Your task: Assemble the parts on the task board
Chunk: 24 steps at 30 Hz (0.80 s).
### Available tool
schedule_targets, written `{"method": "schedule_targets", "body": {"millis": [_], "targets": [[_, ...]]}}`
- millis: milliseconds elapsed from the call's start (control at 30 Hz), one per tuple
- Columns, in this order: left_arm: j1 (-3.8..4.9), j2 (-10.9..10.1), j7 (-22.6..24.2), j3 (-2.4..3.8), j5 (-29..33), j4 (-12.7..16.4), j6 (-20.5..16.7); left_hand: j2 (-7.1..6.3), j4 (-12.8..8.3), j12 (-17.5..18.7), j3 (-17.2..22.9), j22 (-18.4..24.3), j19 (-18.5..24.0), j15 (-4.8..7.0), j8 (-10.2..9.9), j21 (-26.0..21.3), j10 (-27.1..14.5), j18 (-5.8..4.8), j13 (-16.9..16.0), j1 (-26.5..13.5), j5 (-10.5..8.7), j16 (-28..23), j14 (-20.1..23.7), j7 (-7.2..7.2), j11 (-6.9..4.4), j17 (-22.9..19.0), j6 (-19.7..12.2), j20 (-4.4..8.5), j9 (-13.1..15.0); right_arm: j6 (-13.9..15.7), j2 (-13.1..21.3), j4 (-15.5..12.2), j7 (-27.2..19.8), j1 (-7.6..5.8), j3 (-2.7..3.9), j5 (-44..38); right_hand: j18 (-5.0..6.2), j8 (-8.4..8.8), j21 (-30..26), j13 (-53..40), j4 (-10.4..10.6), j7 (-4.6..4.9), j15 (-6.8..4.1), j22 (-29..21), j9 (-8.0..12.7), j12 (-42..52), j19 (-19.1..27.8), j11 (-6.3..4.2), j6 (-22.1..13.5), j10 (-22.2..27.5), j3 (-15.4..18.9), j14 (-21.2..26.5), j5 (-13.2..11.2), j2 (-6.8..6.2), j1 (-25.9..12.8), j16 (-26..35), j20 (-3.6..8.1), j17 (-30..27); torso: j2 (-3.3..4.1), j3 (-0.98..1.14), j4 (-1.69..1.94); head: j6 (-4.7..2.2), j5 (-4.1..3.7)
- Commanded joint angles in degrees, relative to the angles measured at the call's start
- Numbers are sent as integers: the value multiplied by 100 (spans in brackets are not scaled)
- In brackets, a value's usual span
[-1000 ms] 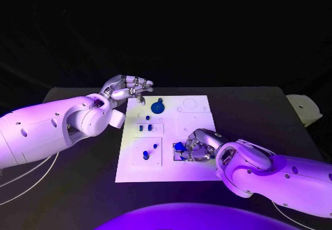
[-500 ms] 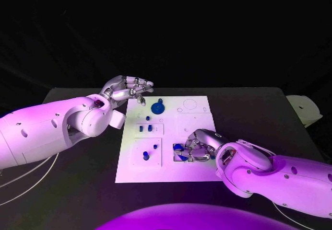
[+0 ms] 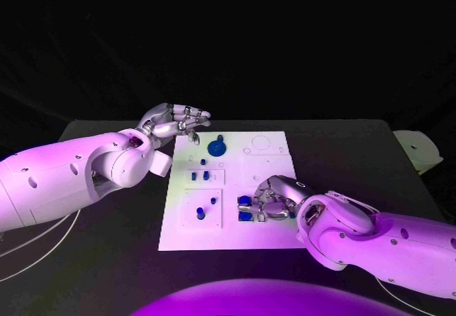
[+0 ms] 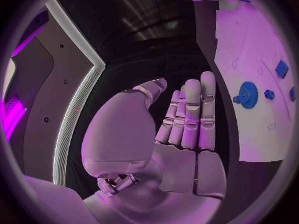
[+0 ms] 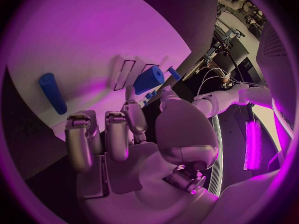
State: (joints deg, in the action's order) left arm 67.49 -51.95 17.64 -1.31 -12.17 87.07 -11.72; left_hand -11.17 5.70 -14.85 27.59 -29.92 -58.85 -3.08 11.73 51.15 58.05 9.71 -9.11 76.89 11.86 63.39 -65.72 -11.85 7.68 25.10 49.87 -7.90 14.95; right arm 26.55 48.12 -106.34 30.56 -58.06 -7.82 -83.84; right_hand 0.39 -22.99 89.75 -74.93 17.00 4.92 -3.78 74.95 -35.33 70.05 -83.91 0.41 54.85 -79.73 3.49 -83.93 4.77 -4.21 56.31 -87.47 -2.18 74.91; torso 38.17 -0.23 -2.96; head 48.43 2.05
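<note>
Black table (image 3: 114, 263) under my head camera, dark room behind it, nothing readable past the far edge. A pale rounded object (image 3: 418, 150) sits at the table's right edge, upper right of frame.

The white task board (image 3: 228, 234) lies centre frame, long side running away from me. On it I see a blue gear (image 3: 217, 147) near the top, small blue pegs (image 3: 199, 176) in a recess just below, and another blue peg (image 3: 200, 213) in the lower-left recess.

My left hand (image 3: 174, 122) hovers at the board's upper-left corner, fingers held out nearly straight; the wrist view shows the left fingers (image 4: 190, 115) side by side and straight with nothing between them and the thumb.

My right hand (image 3: 273, 199) hovers over the board right of centre, fingers bent down over blue parts (image 3: 245, 206) in a square recess. In the right wrist view a blue block (image 5: 149, 80) lies at the fingertips (image 5: 129, 95); I cannot tell whether the hand actually grips it. A blue cylinder (image 5: 53, 92) lies apart on the board.
</note>
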Motion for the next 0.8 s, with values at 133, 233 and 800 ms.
{"method": "schedule_targets", "body": {"millis": [133, 233, 800], "targets": [[4, -7, 20, 4, -1, 20, 76, 26, 11, -25, 26, 9, 18, 4, -13, -22, -52, 87, -9, -9, 15, 36, 26, 3, 7, -5, -45, -25, -6, 323, 144, -164, -216, 5, -1, -94, -39, -20, 25, -149, -19, -43, 26, 1505, 34, 130, -609, -20, 84, -105, 129, -490, 233, 312, 247, -18, -42, 957, 4, 8, 0, -11, -8], [4, -13, 19, 4, -1, 22, 77, 26, 11, -25, 26, 9, 18, 4, -13, -22, -52, 87, -9, -9, 15, 36, 26, 3, 7, -5, -45, -25, -6, 365, 235, -265, -325, 7, -1, -107, -39, -152, 25, -330, -70, -123, -31, 1505, 16, 379, -609, -86, 253, -253, 141, -505, 415, 375, 869, -45, -1, 1017, 3, 10, -9, -13, -4], [3, 6, 7, 4, -1, 0, 86, 26, 11, -25, 26, 9, 18, 4, -13, -22, -52, 87, -9, -9, 15, 36, 26, 3, 7, -5, -45, -25, -6, 101, 215, -276, -359, 15, -2, -117, -39, -268, 25, -460, -45, -168, -70, 1505, 15, 543, -609, -134, 291, -344, 248, -519, 430, 338, 1469, -71, 45, 1080, 2, 0, 0, -8, -15]]}}
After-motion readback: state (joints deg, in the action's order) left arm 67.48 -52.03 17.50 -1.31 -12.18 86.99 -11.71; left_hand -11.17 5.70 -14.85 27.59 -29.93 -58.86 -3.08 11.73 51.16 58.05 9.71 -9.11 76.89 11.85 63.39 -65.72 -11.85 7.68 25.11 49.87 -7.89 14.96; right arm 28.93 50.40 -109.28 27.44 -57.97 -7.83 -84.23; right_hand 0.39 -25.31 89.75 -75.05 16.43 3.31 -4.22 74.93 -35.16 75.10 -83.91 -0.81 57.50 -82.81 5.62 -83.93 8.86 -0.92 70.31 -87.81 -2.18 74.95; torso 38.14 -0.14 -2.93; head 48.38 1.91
